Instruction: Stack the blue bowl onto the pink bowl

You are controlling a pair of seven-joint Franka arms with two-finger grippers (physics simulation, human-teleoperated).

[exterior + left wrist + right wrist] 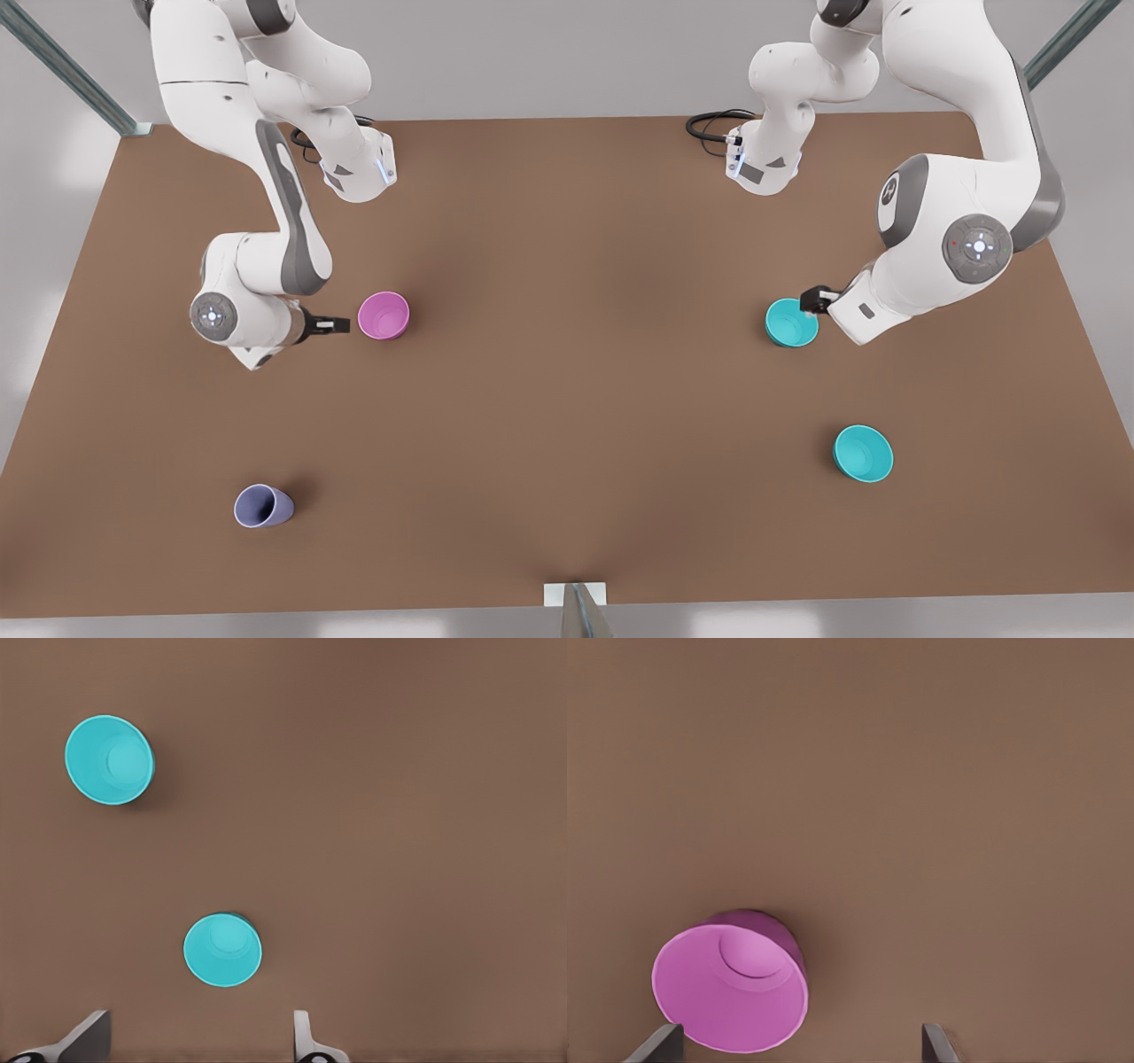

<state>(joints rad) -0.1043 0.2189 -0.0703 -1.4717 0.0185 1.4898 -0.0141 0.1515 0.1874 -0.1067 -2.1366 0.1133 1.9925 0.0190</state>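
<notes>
Nearest you in the front view lie the lavender cup point(262, 506) and the spare teal bowl point(863, 453), both well clear of the work; leave them alone.

Farther back, your left tool point(817, 299) hangs over the rim of the blue bowl point(791, 322), on the front view's right. In its wrist view the fingers point(89, 1038) stand wide apart, holding nothing, with that bowl point(222, 949) just ahead of them. Judging from this, the step in hand is the grasp. Bring one finger inside the wall and one outside, come down straight, and close on the rim only once both fingers straddle it, so the light bowl does not skid or tip.

Your right tool point(332, 325) waits just beside the pink bowl point(384, 315), fingers point(656, 1044) likewise wide and empty. Take that bowl by the rim point(730, 994) with the same care, since the table point(567, 399) gives the target nothing to brace against.
</notes>
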